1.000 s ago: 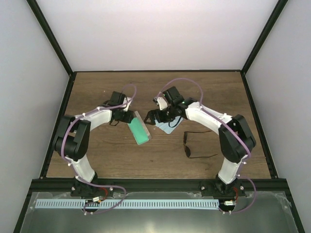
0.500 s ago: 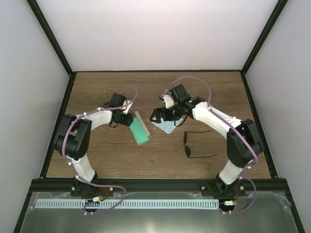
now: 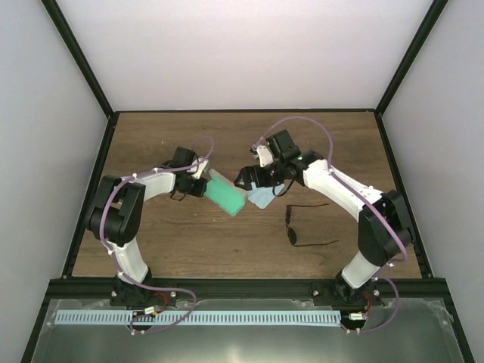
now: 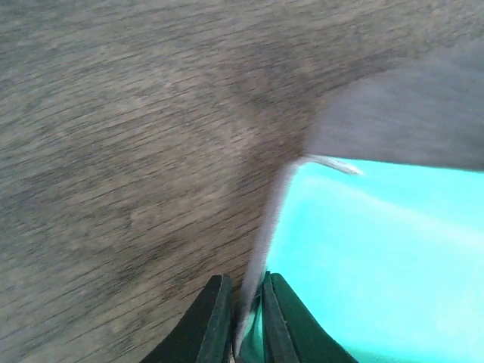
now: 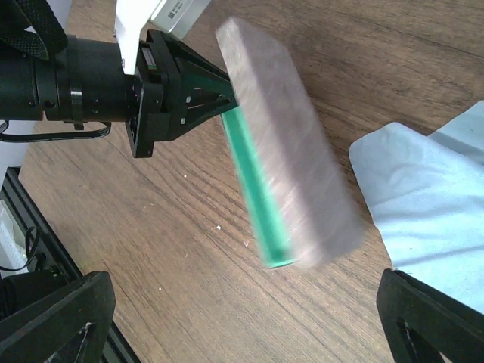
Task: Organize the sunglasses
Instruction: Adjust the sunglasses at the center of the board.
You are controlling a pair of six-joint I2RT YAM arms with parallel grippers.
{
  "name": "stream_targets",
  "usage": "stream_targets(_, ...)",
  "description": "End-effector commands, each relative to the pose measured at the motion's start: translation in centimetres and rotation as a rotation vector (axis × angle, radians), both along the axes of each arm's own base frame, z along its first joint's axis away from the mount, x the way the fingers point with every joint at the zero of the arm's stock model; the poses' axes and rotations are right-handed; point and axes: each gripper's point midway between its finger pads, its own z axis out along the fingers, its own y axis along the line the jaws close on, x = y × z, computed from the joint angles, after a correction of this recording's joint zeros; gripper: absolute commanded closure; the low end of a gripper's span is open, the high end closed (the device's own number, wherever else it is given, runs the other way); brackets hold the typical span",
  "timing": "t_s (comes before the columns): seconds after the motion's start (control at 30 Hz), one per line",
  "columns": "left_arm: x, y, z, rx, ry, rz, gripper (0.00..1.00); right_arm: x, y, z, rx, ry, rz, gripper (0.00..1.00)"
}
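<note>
One case edge is clamped by left gripper; right gripper is spread wide; sunglasses are seen well apart.

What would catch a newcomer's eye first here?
The grey case with its bright green lining stands out first. The left gripper pinches it by one edge and holds it tilted in the middle of the scene. Just right of it the right gripper hangs open over the light blue cloth. The sunglasses lie unfolded and untouched further right, toward the near edge.
</note>
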Motion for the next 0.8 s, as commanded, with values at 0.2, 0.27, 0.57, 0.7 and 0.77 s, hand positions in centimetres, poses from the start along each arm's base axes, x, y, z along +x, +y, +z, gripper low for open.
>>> stream_targets(0.2,-1.7,2.2,-0.7,-0.008,0.038,0.127,0.96,1.1,-1.0,1.1,-0.024,-0.029,-0.092,0.03)
stream_targets(0.27,-1.6,3.5,0.1,0.025,0.014,0.189,0.96,2.3,-1.6,0.2,-0.060,-0.017,-0.147,0.04)
stream_targets(0.57,1.0,6.6,3.4,0.066,-0.092,0.472,0.96,6.2,-2.9,-2.8,-0.191,-0.013,-0.316,0.28)
stream_targets(0.7,3.3,6.9,4.5,0.069,-0.126,0.554,0.88,6.2,-2.8,-4.5,-0.222,0.018,-0.303,0.60)
stream_targets(0.77,4.6,6.4,5.0,0.052,-0.134,0.563,0.79,6.2,-3.1,-5.5,-0.254,0.022,-0.288,0.69)
